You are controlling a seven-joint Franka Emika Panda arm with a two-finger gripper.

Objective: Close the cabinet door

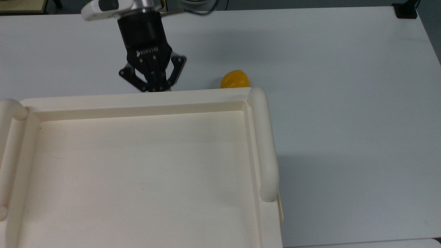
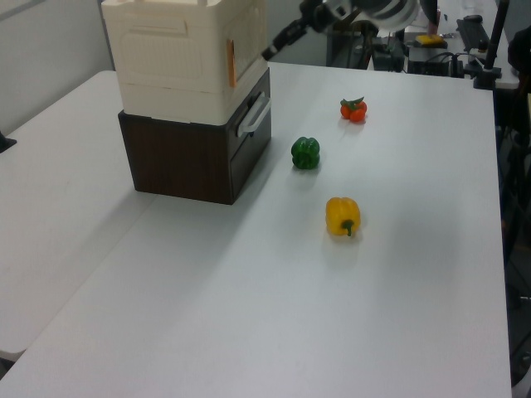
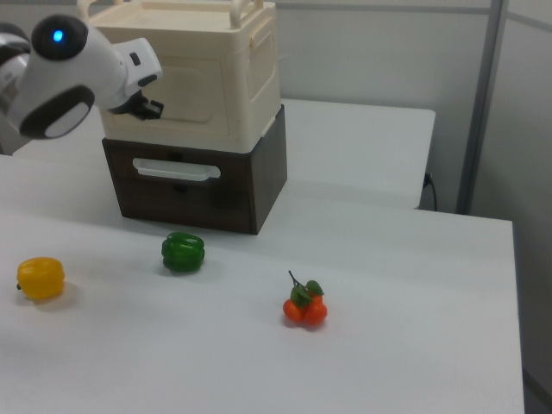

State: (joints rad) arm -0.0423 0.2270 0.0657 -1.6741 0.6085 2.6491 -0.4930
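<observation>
The cabinet door (image 2: 249, 41) is the cream front panel of the pale upper cabinet (image 1: 137, 98). It lies flush with the cabinet front, an orange strip showing at its edge in the left view. In the right view the door (image 3: 194, 90) faces the arm. My gripper (image 1: 156, 88) hangs just off the front edge of the cabinet top, fingers drawn together with nothing between them. In the left view the gripper (image 2: 274, 50) sits a short gap away from the door, and in the right view the gripper (image 3: 151, 108) is just in front of it.
The cream cabinet stands on a dark brown drawer unit (image 2: 191, 157) with a white handle (image 3: 172, 170). On the white table lie a yellow pepper (image 2: 343, 215), a green pepper (image 2: 305, 152) and a bunch of tomatoes (image 2: 353, 109). Open table stretches to the top view's right.
</observation>
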